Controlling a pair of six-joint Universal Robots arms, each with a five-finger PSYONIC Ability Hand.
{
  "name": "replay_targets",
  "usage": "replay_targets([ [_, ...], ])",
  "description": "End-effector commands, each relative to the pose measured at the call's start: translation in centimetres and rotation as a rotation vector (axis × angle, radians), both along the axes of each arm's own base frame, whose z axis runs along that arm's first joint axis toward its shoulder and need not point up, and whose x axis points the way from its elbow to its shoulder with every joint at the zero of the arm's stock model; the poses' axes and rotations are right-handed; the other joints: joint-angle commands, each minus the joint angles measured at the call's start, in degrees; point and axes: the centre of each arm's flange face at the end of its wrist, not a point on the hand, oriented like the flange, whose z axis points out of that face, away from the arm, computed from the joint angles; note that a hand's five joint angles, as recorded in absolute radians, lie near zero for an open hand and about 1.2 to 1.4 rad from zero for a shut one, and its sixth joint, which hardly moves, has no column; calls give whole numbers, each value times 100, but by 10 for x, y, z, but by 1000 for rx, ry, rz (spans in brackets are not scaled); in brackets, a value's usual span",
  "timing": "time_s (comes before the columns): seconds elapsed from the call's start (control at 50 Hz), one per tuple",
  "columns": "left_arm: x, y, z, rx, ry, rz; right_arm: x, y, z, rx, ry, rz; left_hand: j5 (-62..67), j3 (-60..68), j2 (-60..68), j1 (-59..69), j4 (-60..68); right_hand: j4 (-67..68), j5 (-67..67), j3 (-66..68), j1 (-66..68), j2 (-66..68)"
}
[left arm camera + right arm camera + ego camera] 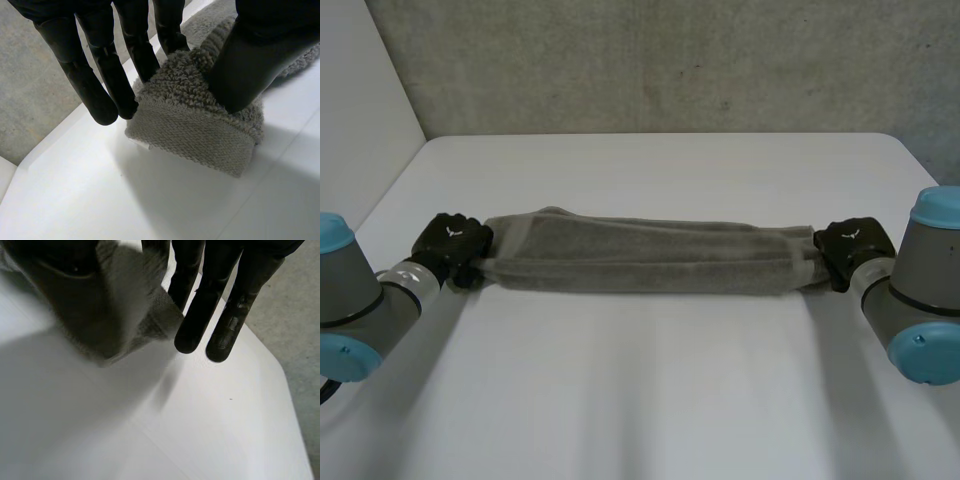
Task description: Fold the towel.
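Observation:
A grey towel (640, 255), folded into a long narrow band, lies stretched across the middle of the white table (650, 390). My left hand (452, 245) is at its left end. In the left wrist view the thumb (250, 65) presses onto the towel's end (200, 125), pinching it against fingers (145, 55) behind it, while the other fingers hang straight beside it. My right hand (855, 248) is at the right end. In the right wrist view that end (145, 315) sits pinched between thumb and fingers (200, 315), with two fingers reaching past it.
A grey wall runs behind the table's far edge. The table's left edge (45, 145) lies close beyond my left hand, and its right edge (280, 370) lies just beyond my right hand. Bare table stretches in front of the towel.

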Motion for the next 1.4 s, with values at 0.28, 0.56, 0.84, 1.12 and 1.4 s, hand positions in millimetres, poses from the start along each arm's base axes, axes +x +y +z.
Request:
replay_targets([
  [0.28,-1,13,20,-21,14,-4,4,6,-2,32,-66,-15,70,4,117,312,82,-3172,-3157,-3071,-3057,-3036],
  [0.56,-2,14,16,-9,12,-5,-2,-5,-16,57,-74,-21,-2631,-2697,-2584,-2388,-2619,2133,2148,2234,2249,2269],
  [0.84,0,16,33,-44,14,2,-70,-44,22,-35,53,-154,-4034,-4100,-3988,-3792,-4023,2743,2759,2845,2859,2880],
  [1.12,-3,17,65,-130,22,-8,3,-66,98,-338,121,-83,-4102,-4168,-4055,-3859,-4090,2743,2759,2845,2859,2880],
  [1.4,-20,19,81,-155,93,-36,234,110,60,-382,-9,544,-4102,-4168,-4055,-3859,-4090,2743,2759,2845,2859,2880],
])
